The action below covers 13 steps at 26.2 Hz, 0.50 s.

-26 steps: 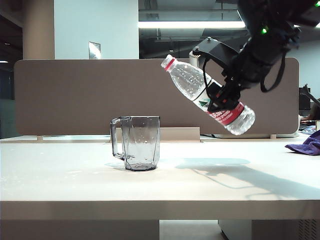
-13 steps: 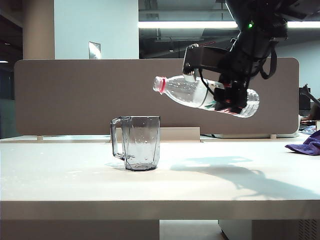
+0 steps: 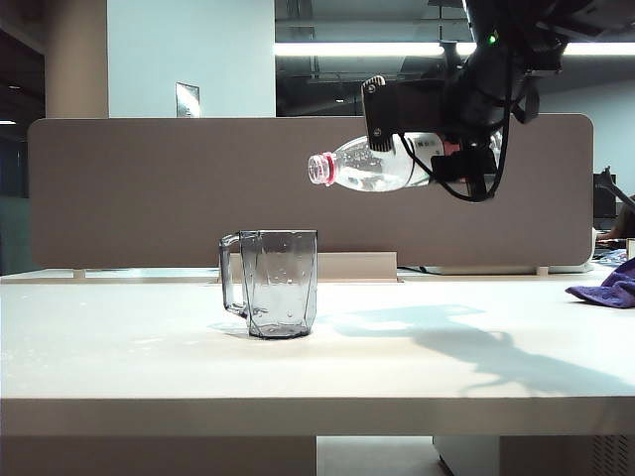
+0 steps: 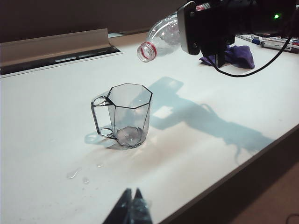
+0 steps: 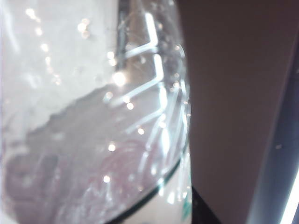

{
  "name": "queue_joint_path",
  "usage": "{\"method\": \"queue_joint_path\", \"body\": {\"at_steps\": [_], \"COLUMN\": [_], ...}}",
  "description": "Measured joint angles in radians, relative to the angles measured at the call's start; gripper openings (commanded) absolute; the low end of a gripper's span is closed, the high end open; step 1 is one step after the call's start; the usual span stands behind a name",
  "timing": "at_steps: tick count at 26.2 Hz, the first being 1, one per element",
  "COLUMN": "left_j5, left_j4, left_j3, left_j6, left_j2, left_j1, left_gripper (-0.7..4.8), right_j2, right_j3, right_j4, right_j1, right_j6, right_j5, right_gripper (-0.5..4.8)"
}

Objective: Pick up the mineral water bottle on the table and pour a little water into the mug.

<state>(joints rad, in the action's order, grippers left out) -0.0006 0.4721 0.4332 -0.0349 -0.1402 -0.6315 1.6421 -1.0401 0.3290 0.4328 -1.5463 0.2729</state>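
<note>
The mineral water bottle [image 3: 372,164] lies nearly level in the air, its uncapped red-ringed mouth [image 4: 146,51] pointing left, above and a little right of the mug [image 3: 279,283]. My right gripper [image 3: 454,154] is shut on the bottle's labelled body. Water [image 5: 84,158] sits low inside the bottle, and I see no stream leaving it. The smoky-grey mug [image 4: 126,116] stands upright on the table [image 3: 149,367], handle to the left. My left gripper [image 4: 132,195] hovers shut and empty near the table's front edge, well short of the mug.
A purple cloth [image 3: 607,287] lies at the table's right end, with pens [image 4: 275,44] beyond it. A few water drops [image 4: 72,173] dot the tabletop near the mug. A brown partition panel [image 3: 149,188] runs along the back.
The right wrist has rolled, tipping the bottle from a neck-up slant to nearly level. Its mouth has dropped and swung left toward the mug. The left arm has not moved.
</note>
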Motion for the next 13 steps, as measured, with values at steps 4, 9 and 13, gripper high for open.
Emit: {"method": "queue_joint_path", "body": {"at_steps": [4,9,13], "left_j5": [0.000,0.000,0.000], "left_j4": [0.000,0.000,0.000], "left_j3": [0.000,0.000,0.000], "left_j6": [0.000,0.000,0.000], "left_j2": [0.000,0.000,0.000], "left_j1": [0.000,0.000,0.000], "left_gripper": [-0.05,-0.05,-0.05], "right_j2": [0.000,0.000,0.000], "right_j3": [0.000,0.000,0.000], "right_j4": [0.044,0.071,0.073], "right_j1": [0.000,0.001,0.001], "right_j6": [-0.060,-0.062,-0.063], "right_j5": [0.000,-0.003,-0.004], "right_gripper": [2.92,2.92,2.92]}}
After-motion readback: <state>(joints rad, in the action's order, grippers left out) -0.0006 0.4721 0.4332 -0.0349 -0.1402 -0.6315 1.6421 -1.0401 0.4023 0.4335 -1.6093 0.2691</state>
